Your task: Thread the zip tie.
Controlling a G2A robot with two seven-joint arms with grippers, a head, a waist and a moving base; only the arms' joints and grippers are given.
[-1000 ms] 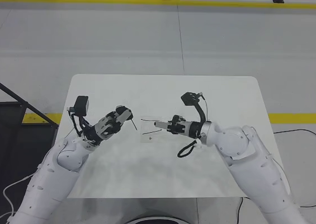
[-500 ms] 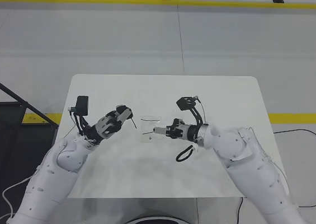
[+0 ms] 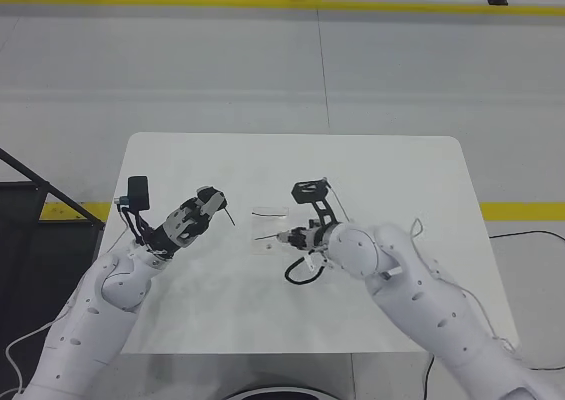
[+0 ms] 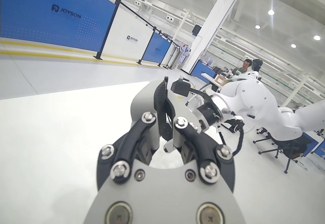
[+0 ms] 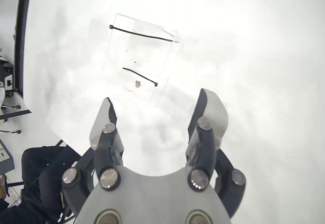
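On the white tabletop [image 3: 412,180], a clear sheet [image 5: 157,62] lay near the middle, a little toward the left edge. The right gripper [image 5: 156,99] hung over the sheet's near side with its fingers spread wide and nothing between them. The left gripper [image 3: 214,200] sat well apart toward the left edge, pinched onto a third zip tie [image 4: 166,80] whose head stuck out past the fingertips. Two ties lay on the sheet. The longer zip tie [image 5: 142,34] was by the sheet's far side, and the shorter zip tie [image 5: 139,76] lay just ahead of the right fingertips, so the right arm was much the nearer. The shorter tie's long axis ran roughly parallel to the table's near edge. That was close to the line the open fingers would close along, so the wrist probably needed a turn before pinching. Compared with a second earlier, the right arm had swung inward and brought its gripper toward the sheet's near side. The left gripper had drawn back slightly toward the left edge.
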